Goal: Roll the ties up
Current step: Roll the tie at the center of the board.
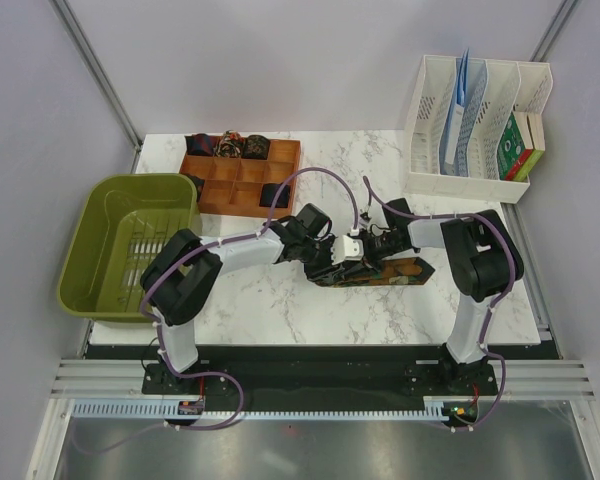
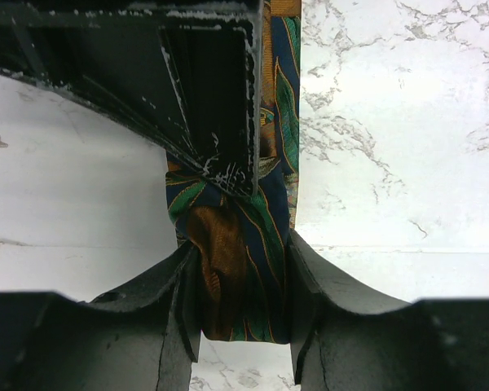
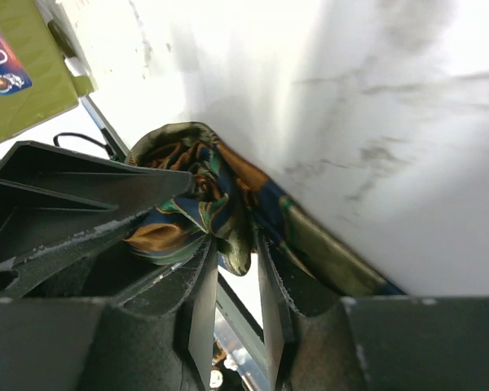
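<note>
A tie with orange-green patterning lies on the marble table, right of centre, partly rolled at its left end. My left gripper is shut on that rolled end, and the fabric fills the gap between both fingers. My right gripper meets it from the right, jaws nearly shut. A fold of the tie hangs at the right gripper's fingertips with light showing between them. Other rolled ties sit in the wooden divider box.
A green basket stands at the table's left edge. A white file rack with papers and a green box stands at the back right. The right gripper's black finger crowds the top of the left wrist view.
</note>
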